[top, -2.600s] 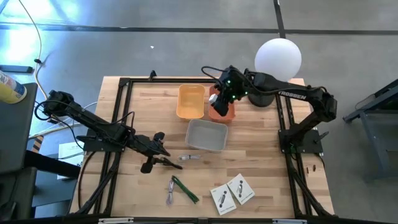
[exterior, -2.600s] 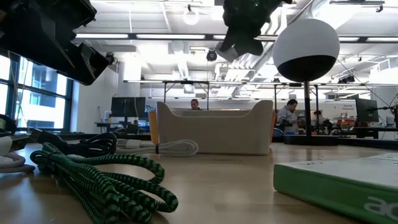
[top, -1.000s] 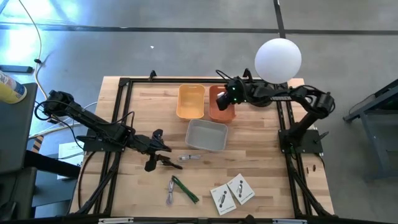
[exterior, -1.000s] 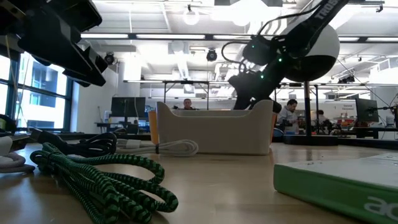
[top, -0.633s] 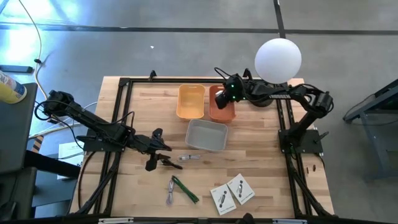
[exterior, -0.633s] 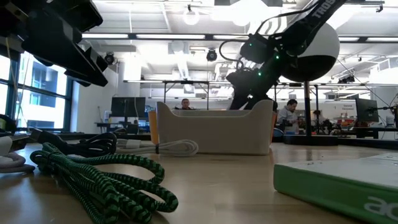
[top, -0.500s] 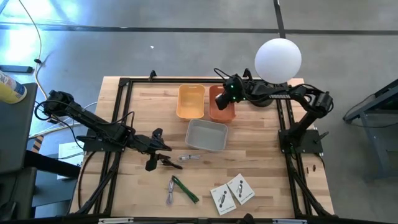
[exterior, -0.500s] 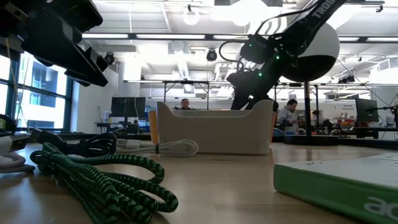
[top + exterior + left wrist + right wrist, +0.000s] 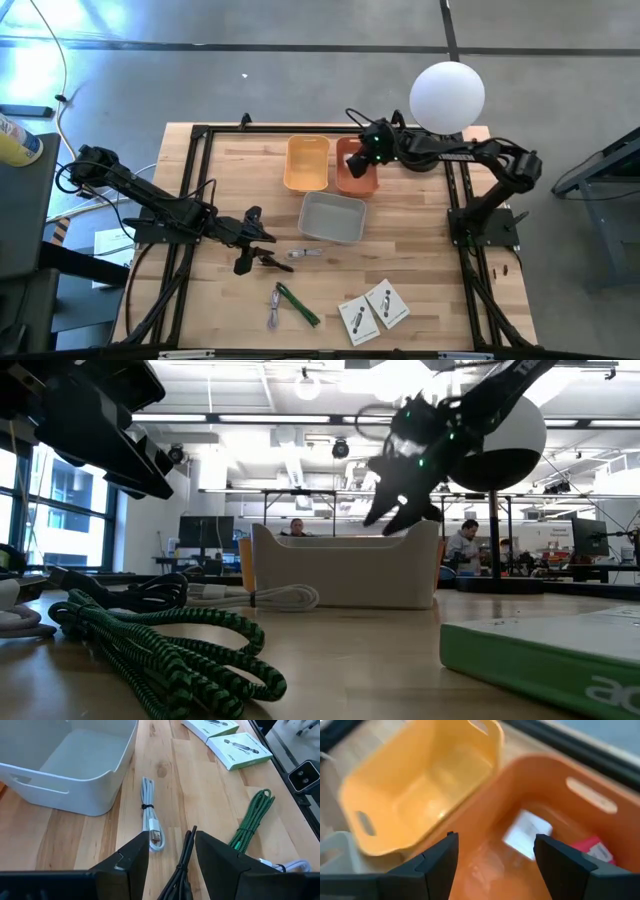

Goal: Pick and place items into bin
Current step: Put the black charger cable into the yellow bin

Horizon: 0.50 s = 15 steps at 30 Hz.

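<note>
My right gripper (image 9: 496,840) hangs open over the orange bin (image 9: 356,172), where a white cube (image 9: 527,833) and a red piece (image 9: 591,848) lie on the floor. My left gripper (image 9: 171,838) is open and raised above a black cable (image 9: 184,866) that runs between its fingers on the table. A coiled white cable (image 9: 151,822) lies just beyond it. A green braided cable (image 9: 298,304) and two white flat packets (image 9: 373,311) lie near the table's near edge.
A yellow bin (image 9: 307,163) stands left of the orange one, and a grey bin (image 9: 333,217) sits nearer the table's middle. A white globe on a dark base (image 9: 447,96) stands at the far right corner. A black frame (image 9: 200,132) borders the table.
My right gripper has risen a little over the orange bin, after coming down toward it from higher up. The left arm has kept still.
</note>
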### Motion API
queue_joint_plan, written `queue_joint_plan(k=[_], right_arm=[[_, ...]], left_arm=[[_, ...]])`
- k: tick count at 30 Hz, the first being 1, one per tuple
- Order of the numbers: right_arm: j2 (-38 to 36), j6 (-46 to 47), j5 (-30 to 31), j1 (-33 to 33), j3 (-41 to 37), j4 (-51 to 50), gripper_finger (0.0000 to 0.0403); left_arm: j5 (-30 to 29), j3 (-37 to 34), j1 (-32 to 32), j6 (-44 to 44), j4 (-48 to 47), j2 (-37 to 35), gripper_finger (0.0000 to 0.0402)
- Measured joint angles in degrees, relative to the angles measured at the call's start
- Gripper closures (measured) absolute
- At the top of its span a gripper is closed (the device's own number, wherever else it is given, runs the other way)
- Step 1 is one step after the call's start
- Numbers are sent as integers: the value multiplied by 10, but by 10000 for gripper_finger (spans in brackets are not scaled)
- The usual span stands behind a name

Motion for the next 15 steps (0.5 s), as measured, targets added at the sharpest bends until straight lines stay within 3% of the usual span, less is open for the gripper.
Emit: queue_joint_plan(k=[9,15], right_arm=[[-104,-13,6,64,0,-32,155],[-153,4,3,161,0,-72,155]], left_arm=[[5,0,0,0,0,0,252],[57,0,0,3,9,0,252]])
